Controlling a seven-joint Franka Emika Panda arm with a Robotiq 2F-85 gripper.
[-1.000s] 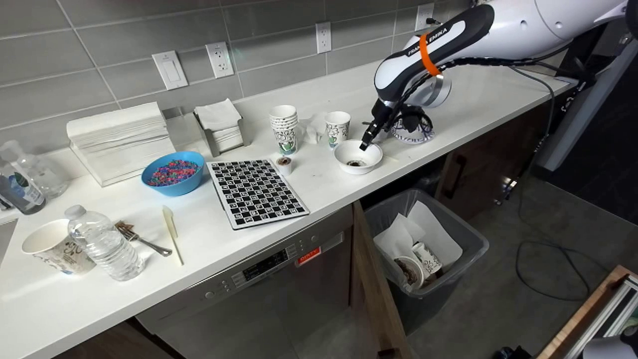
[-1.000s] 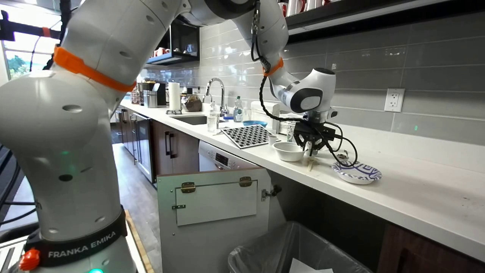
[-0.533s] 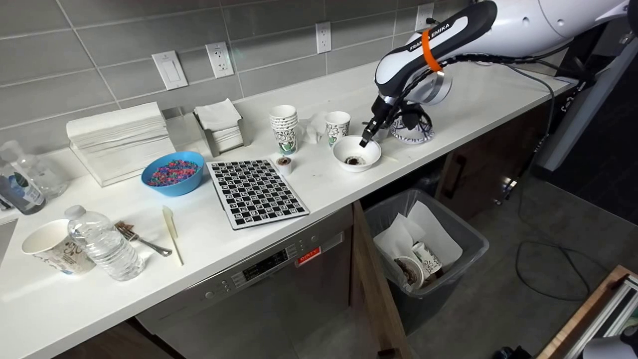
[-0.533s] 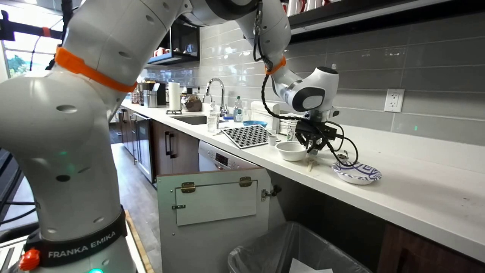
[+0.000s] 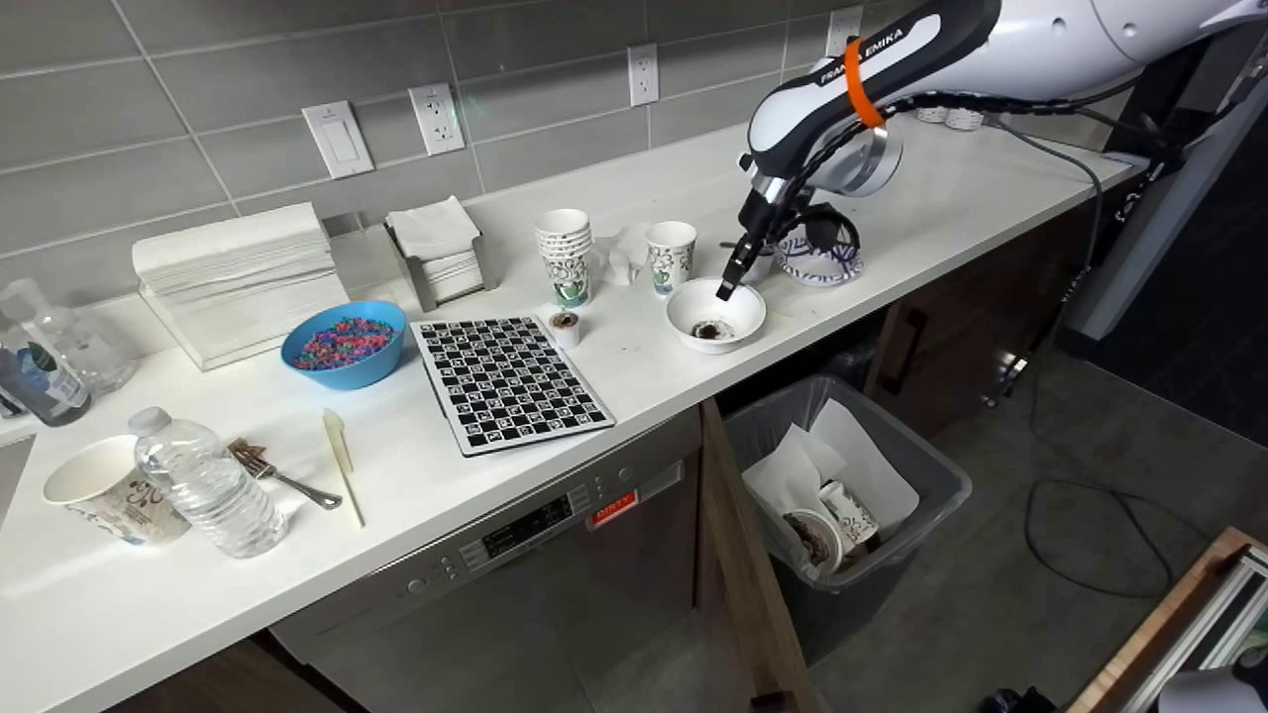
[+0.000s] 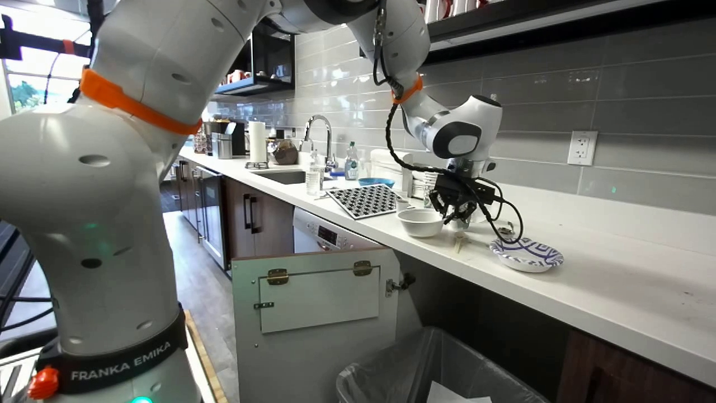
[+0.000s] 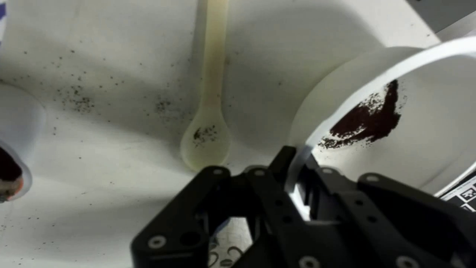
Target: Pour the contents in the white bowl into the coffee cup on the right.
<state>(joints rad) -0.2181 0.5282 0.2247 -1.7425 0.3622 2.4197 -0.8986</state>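
Note:
The white bowl (image 5: 693, 315) with dark grounds in it is at the counter's front side; it also shows in an exterior view (image 6: 419, 225) and at the right of the wrist view (image 7: 435, 130). My gripper (image 5: 726, 291) is shut on the bowl's rim, as the wrist view shows (image 7: 297, 158). The bowl looks about level; I cannot tell whether it touches the counter. The coffee cup (image 5: 671, 255), white with dark markings, stands upright just behind the bowl. Part of a patterned cup (image 7: 232, 242) shows between the gripper links in the wrist view.
A cream spoon (image 7: 206, 141) lies beside the bowl among spilled grounds. A blue-patterned bowl (image 6: 528, 257) is near. A cup stack (image 5: 565, 259), a small pod (image 5: 565, 332), a checkered board (image 5: 515, 381) and a blue bowl (image 5: 347, 374) stand along the counter. A bin (image 5: 941, 485) is below.
The bowl and gripper shift slightly back, then toward the counter's front edge. The bowl stays in the gripper. The wrist's tilt has changed a little.

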